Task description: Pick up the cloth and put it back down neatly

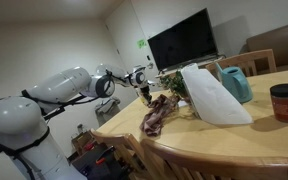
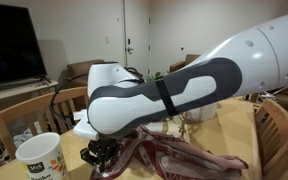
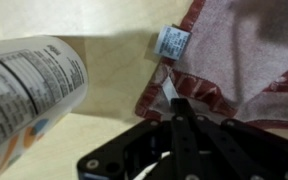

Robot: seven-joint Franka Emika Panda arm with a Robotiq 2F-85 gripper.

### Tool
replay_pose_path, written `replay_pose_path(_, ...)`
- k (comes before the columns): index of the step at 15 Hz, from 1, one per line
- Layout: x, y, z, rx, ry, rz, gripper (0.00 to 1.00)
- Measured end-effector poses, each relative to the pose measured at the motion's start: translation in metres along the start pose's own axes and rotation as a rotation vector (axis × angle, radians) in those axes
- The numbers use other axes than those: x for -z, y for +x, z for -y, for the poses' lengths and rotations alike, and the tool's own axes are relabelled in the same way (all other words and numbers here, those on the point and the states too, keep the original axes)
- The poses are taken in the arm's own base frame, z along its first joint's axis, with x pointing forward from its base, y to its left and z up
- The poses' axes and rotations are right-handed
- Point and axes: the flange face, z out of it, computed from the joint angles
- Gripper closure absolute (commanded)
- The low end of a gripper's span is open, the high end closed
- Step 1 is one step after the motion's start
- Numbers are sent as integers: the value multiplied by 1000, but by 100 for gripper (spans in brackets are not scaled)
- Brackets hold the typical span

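- Gripper (image 3: pixel 172 100): jaws clenched on the hem of the cloth (image 3: pixel 239 60), at 6 o'clock of its sewn tag (image 3: pixel 171 42).
- Cloth: maroon with paler patches, wrinkled, on the wooden table (image 3: pixel 114 70). In an exterior view it trails from the gripper (image 1: pixel 144 88) down to the tabletop.
- Wrist view: white printed cup (image 3: pixel 24 90) at 9 o'clock of the gripper, near the cloth but apart from it.
- In an exterior view only: white sheet (image 1: pixel 214 95) just at 3 o'clock of the cloth, teal jug (image 1: pixel 236 83) behind it, dark-lidded jar (image 1: pixel 285 102) farther out, television (image 1: pixel 184 40) at 12 o'clock.
- In an exterior view the arm (image 2: pixel 184 85) hides most of the table. Cloth folds (image 2: pixel 179 160) show beneath it.
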Motion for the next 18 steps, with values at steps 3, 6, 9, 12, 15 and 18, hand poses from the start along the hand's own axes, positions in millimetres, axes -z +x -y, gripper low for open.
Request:
replay_pose_path(3,4,-3,0,6,-2,11,100)
replay_pose_path(6,5,-6,4,5,23,20,100)
replay_pose_path(9,6,-10,10,7,54,35,100)
replay_pose_path(12,5,-13,14,11,78,46,100)
replay_pose_path(15,4,-12,15,14,92,46,100)
replay_pose_path(18,2,-10,14,16,96,41,100)
